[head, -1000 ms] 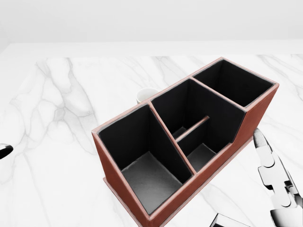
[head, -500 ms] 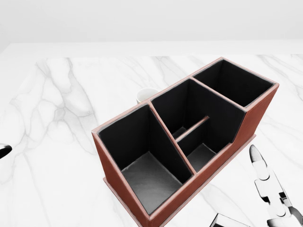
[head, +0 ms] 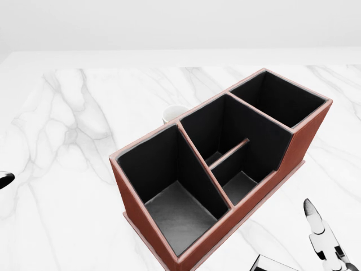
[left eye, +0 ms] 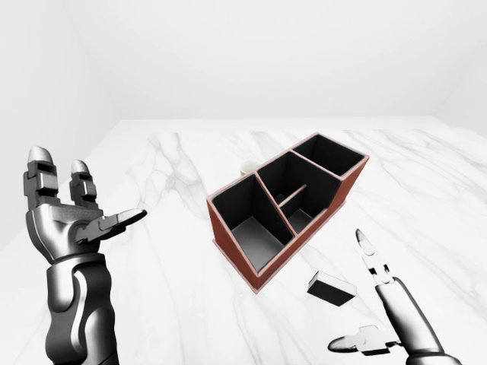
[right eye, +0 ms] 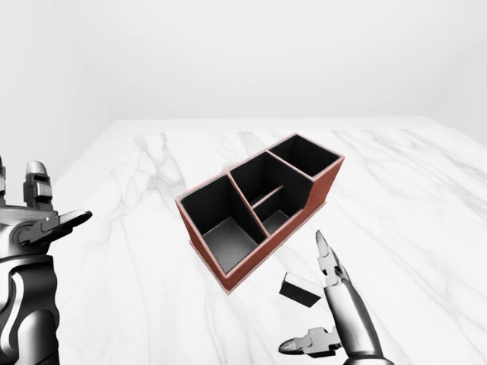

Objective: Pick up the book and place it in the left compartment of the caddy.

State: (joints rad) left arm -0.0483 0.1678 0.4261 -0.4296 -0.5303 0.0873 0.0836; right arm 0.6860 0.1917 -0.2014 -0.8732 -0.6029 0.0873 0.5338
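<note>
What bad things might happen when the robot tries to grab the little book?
The book stands upright on the marble table, close beside the caddy, so the open right hand might push it along or bump the caddy. A white cup stands right beside the caddy's other side and could get knocked. The book might also land in the wrong compartment.

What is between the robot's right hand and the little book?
Nothing visible. The right hand, fingers open, is right beside the book standing on the marble table, with only bare tabletop between them. The caddy sits farther up the left-eye view.
</note>
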